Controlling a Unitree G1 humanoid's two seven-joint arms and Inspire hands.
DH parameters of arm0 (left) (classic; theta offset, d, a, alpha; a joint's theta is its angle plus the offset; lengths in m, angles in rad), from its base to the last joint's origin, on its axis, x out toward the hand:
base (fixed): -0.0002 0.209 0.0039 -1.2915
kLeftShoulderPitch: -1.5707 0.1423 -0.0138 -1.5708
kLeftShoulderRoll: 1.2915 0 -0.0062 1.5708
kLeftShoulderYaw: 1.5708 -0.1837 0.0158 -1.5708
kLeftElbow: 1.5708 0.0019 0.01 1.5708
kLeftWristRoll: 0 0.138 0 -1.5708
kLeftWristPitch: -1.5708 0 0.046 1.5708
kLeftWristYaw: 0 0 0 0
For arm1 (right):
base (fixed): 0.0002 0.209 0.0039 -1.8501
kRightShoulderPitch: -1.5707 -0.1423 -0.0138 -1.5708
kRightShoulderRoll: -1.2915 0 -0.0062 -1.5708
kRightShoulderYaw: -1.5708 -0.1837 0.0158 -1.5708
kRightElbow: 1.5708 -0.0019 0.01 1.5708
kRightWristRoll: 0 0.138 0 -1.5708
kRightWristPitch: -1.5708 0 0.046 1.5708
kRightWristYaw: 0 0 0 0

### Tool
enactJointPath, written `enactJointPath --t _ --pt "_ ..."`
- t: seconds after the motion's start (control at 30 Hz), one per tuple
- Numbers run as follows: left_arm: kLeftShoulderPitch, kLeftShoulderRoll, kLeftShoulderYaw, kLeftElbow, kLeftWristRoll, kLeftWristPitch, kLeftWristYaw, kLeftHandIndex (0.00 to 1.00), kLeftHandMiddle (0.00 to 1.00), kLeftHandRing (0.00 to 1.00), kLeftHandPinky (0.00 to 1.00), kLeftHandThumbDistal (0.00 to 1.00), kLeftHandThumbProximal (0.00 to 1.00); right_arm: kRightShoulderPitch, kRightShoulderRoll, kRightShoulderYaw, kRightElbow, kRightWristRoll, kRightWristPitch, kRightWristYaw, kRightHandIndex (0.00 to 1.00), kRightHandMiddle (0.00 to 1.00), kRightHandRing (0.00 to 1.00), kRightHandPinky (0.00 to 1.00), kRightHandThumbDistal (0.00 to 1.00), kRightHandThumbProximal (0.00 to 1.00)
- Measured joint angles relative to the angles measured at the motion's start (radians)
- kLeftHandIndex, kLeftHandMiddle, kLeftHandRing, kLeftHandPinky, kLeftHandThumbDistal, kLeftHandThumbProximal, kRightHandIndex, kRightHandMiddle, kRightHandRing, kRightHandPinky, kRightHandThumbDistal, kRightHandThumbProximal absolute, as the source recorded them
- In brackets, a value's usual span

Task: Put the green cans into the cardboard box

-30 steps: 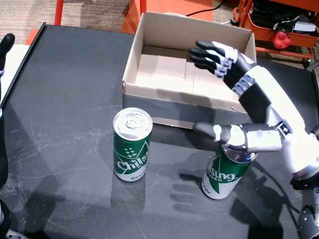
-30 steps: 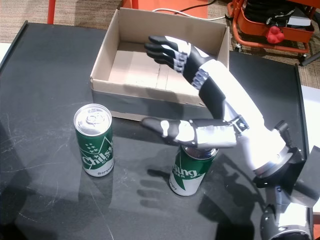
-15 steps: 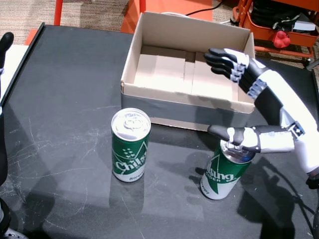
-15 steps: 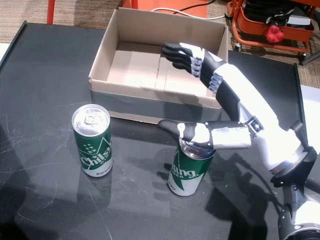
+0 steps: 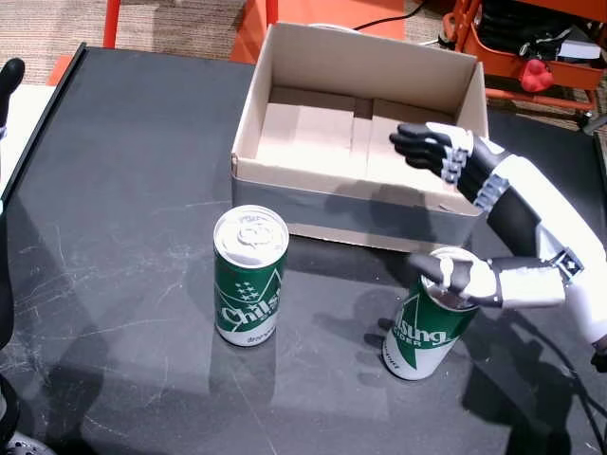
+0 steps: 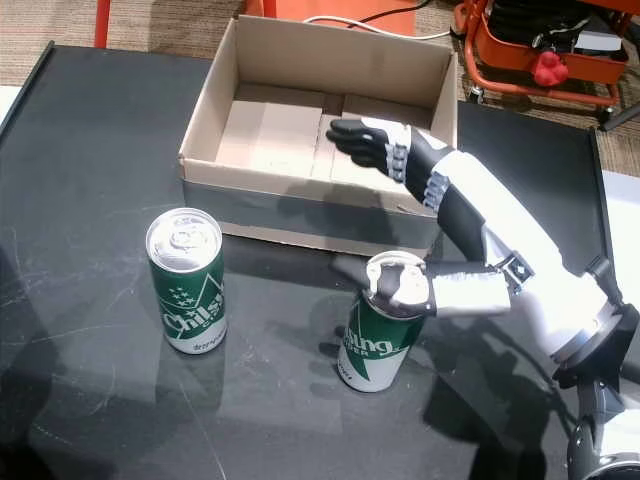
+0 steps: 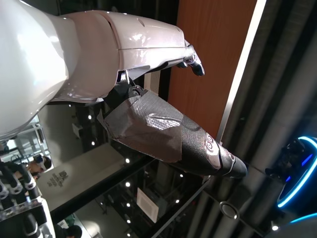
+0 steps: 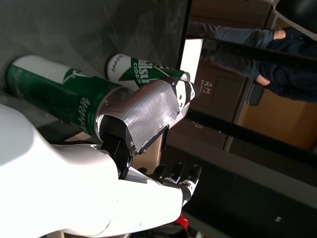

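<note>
Two green cans stand upright on the black table in front of the cardboard box [image 5: 351,197] [image 6: 300,215], which holds nothing. The left can [image 5: 248,280] [image 6: 188,285] stands alone. My right hand [image 5: 517,213] [image 6: 480,220] is open beside the right can [image 5: 422,332] [image 6: 375,340]: its thumb [image 5: 455,275] lies over the can's top, and its fingers [image 5: 427,147] reach over the box's front right wall. The right wrist view shows both cans [image 8: 54,99] [image 8: 143,67] behind the thumb [image 8: 148,111]. My left hand [image 5: 9,81] [image 7: 124,74] stays at the far left edge, open and holding nothing.
The black table [image 5: 123,190] stretches wide to the left of the box. An orange cart [image 5: 531,43] with a red object [image 5: 538,76] stands beyond the table's back right corner. A person's arm [image 8: 247,44] shows in the right wrist view.
My right hand has drawn back to the right and lowered. Its fingers are still over the box's inside, nearer the front right wall, and the thumb pulled back onto the right can's top. Neither can moved.
</note>
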Motion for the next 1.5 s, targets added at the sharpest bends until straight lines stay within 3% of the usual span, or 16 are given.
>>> enactJointPath --t 0.27,0.53,0.73,0.93,1.1,1.3,1.5 --pt "-0.010 0.004 0.013 0.029 0.000 0.008 -0.010 1.00 1.00 1.00 0.93 1.00 0.50 0.046 -0.011 0.019 0.000 -0.004 0.040 0.051 0.95 0.91 0.90 0.89 0.90 0.43" --pt "-0.019 0.004 0.022 0.029 0.001 0.006 -0.004 1.00 1.00 1.00 0.92 1.00 0.56 0.055 -0.023 0.019 0.019 -0.004 0.057 0.062 0.94 0.89 0.89 0.90 0.88 0.43" --pt "-0.018 0.003 0.025 0.029 0.005 -0.013 0.009 1.00 1.00 1.00 0.92 1.00 0.49 0.058 -0.024 0.016 0.026 -0.002 0.067 0.074 0.94 0.89 0.89 0.90 0.93 0.47" --pt "0.015 0.002 0.005 -0.018 0.033 -0.007 0.075 1.00 1.00 1.00 0.91 1.00 0.53 0.058 -0.024 0.011 0.028 0.000 0.080 0.077 0.93 0.88 0.89 0.89 0.90 0.46" --pt "0.043 0.002 -0.016 -0.049 0.045 0.011 0.096 1.00 1.00 1.00 0.91 1.00 0.47 0.058 -0.023 0.013 0.051 -0.003 0.087 0.074 0.92 0.89 0.89 0.89 0.89 0.45" --pt "0.061 0.002 -0.026 -0.078 0.049 0.017 0.122 1.00 1.00 1.00 0.90 1.00 0.51 0.045 -0.003 0.016 0.101 -0.004 0.088 0.071 0.93 0.89 0.90 0.90 0.88 0.45" --pt "0.075 0.002 -0.036 -0.085 0.065 0.017 0.127 1.00 1.00 1.00 0.90 1.00 0.51 0.005 0.012 0.018 0.147 -0.017 0.088 0.070 0.91 0.88 0.89 0.89 0.94 0.46"
